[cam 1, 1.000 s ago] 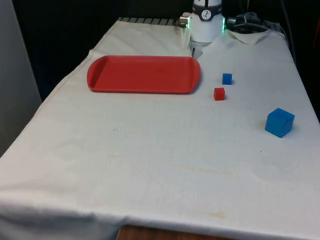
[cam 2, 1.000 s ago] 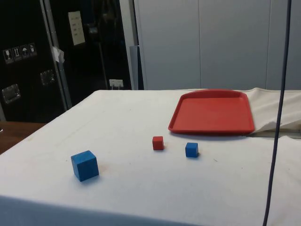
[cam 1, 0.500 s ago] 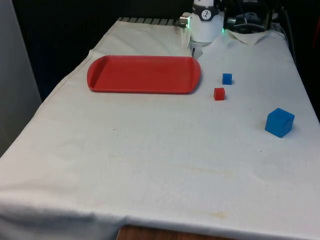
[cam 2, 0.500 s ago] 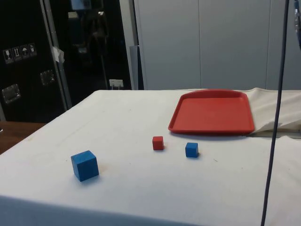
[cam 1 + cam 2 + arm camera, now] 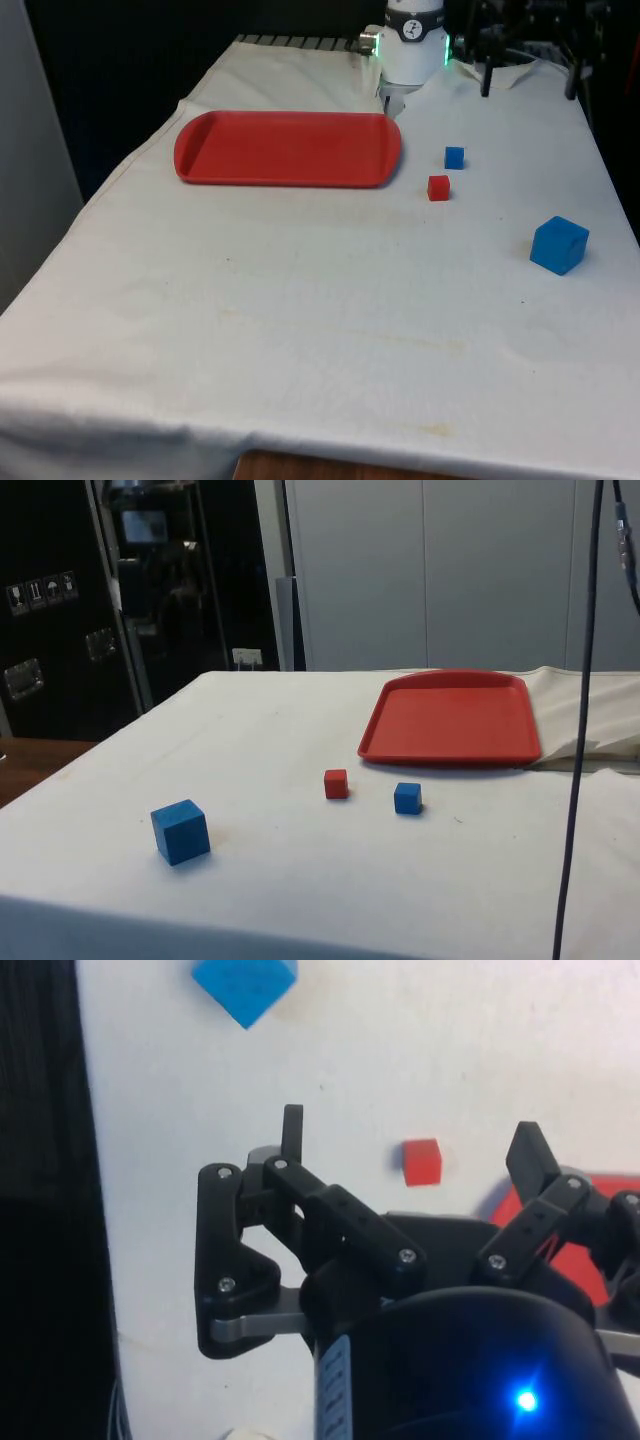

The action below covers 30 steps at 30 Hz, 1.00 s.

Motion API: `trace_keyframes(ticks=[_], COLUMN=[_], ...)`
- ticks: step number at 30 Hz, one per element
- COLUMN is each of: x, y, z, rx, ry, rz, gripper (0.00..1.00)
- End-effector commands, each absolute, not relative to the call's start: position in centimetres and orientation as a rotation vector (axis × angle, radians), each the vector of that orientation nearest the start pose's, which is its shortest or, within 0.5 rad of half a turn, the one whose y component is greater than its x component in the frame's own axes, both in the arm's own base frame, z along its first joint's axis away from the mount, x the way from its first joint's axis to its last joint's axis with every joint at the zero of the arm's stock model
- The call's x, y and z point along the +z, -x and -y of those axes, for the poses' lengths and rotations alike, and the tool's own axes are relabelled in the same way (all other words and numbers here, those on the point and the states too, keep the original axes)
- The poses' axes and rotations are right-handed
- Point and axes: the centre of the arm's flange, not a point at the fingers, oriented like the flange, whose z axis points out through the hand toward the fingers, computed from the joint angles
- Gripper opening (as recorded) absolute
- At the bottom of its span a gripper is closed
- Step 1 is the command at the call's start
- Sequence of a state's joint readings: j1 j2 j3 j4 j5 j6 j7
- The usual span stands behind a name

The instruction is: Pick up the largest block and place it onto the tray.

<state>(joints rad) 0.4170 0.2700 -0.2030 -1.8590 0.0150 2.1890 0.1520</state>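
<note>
Our jaws (image 5: pixel 410 1135) stand spread and empty, high above the worktop (image 5: pixel 300 300). The big blue block (image 5: pixel 559 244) sits at the front view's right edge, well apart from the tray (image 5: pixel 288 148) at upper left. We should descend squarely over it, straddling two flat faces, not corners.

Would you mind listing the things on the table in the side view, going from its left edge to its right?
Large blue block → small red block → small blue block → red tray.
</note>
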Motion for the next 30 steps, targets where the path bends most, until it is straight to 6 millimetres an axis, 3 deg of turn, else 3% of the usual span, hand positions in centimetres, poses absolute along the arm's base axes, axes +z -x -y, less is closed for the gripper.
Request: trace_keyframes(ticks=[1, 14, 23, 24, 30], x=[37.9, 34.8, 31.2, 32.0, 29.3], y=[-61.3, -61.2, -61.2, -61.2, -61.2], z=[-14.8, -17.8, -19.6, -19.1, -20.5], rx=[-0.128, -0.152, -0.199, -0.183, -0.219], ry=[3.165, 3.152, 3.133, 3.142, 3.123], rz=[0.099, 0.166, 0.266, 0.246, 0.324], gripper=[1.00, 1.00, 1.00, 1.00, 1.00])
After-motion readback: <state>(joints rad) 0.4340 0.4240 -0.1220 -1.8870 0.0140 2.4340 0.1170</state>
